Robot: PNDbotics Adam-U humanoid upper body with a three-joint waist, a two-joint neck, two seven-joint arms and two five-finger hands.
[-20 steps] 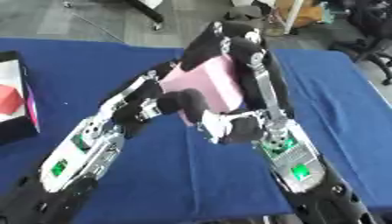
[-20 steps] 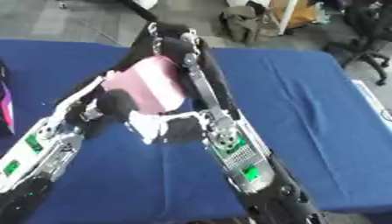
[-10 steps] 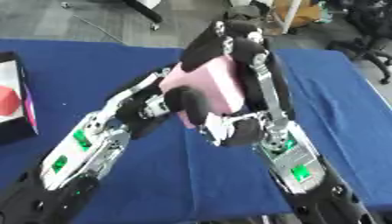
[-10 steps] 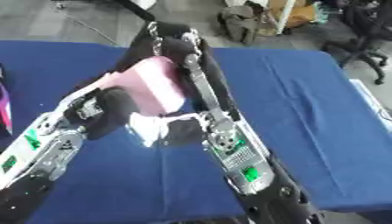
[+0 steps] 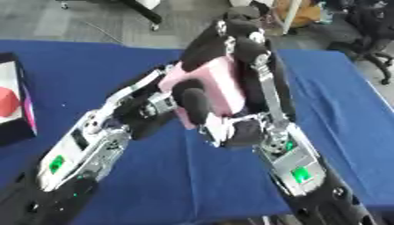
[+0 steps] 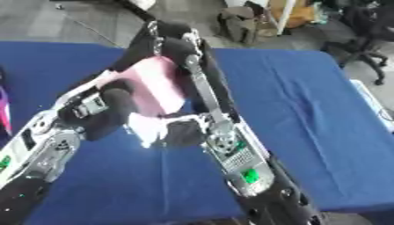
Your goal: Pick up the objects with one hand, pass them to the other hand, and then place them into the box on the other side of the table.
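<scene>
A pink block is held above the middle of the blue counter, gripped between both hands. The right hand is curled over its top and far side; the left hand is clasped around its lower near edge. A box is seen far to the block's left, a red object inside.

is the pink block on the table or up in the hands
Up in the hands. The pink block is held above the blue table, with the right hand and the left hand both curled round it.
</scene>
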